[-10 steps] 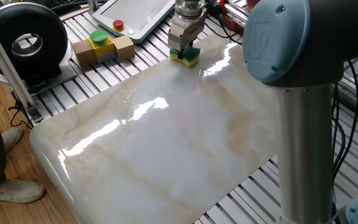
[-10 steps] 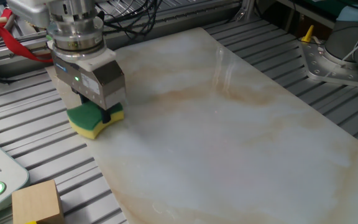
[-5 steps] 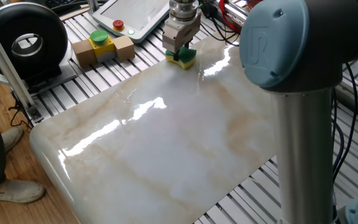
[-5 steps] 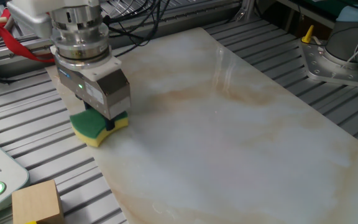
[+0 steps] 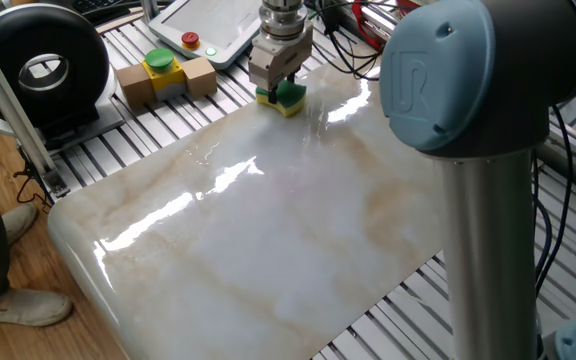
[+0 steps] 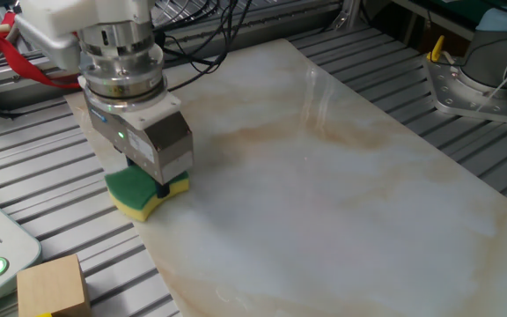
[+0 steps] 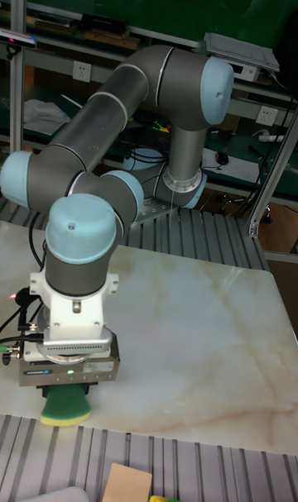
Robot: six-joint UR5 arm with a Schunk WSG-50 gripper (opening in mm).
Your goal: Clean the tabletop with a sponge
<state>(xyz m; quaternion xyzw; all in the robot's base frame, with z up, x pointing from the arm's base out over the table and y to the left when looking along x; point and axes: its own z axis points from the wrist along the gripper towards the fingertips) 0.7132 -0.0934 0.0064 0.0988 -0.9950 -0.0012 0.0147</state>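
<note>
Since 1 second ago, the gripper (image 6: 158,183) and the sponge (image 6: 145,190) it carries have slid along the slab's edge, toward the wooden blocks in one fixed view and nearer the camera in the other. Its 2 fingers are clamped on the sponge, green layer up and yellow foam down, pressed flat against the tabletop (image 6: 341,185) at the rim beside the ribbed metal slats (image 6: 51,207). From the tall fixed view, the sponge (image 7: 65,407) sits under the gripper (image 7: 69,390) at the near left corner of the tabletop (image 7: 199,361), its front edge at the slab's border. From one fixed view, the sponge (image 5: 284,98) lies at the far edge of the tabletop (image 5: 268,240), with the wooden blocks (image 5: 164,78) well apart on the slats and a white pendant (image 5: 218,24) behind.
</note>
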